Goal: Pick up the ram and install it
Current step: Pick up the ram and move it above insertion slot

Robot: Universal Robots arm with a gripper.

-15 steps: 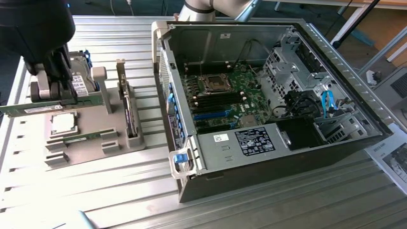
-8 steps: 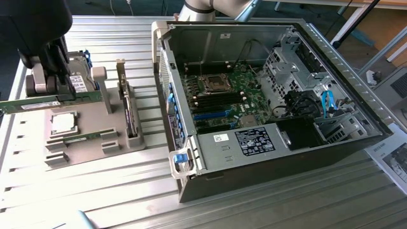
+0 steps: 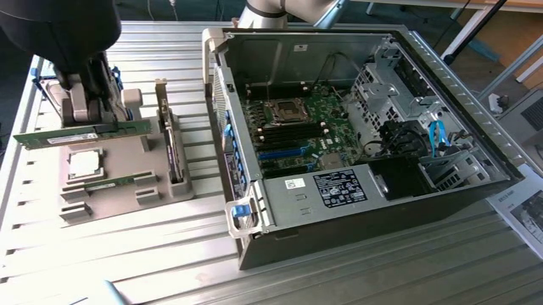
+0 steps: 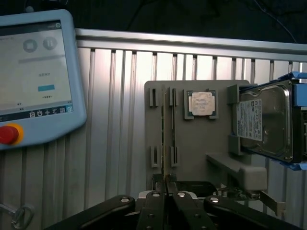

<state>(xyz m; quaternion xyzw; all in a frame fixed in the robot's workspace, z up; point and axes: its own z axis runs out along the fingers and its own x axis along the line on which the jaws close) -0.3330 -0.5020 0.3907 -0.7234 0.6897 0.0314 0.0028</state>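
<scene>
The gripper (image 4: 166, 192) is nearest, its fingers clamped on the ram (image 3: 51, 139), which hangs level just above the grey holder tray (image 3: 127, 159), apparently lifted clear. The pick-up looks done. Installing is not: the motherboard (image 3: 297, 130) inside the open computer case (image 3: 382, 222) lies well apart, its memory slots seemingly unfilled.

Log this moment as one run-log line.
gripper: shut on ram | place: at grey tray, the exterior view's left | computer case: open | ram: not yet installed
</scene>
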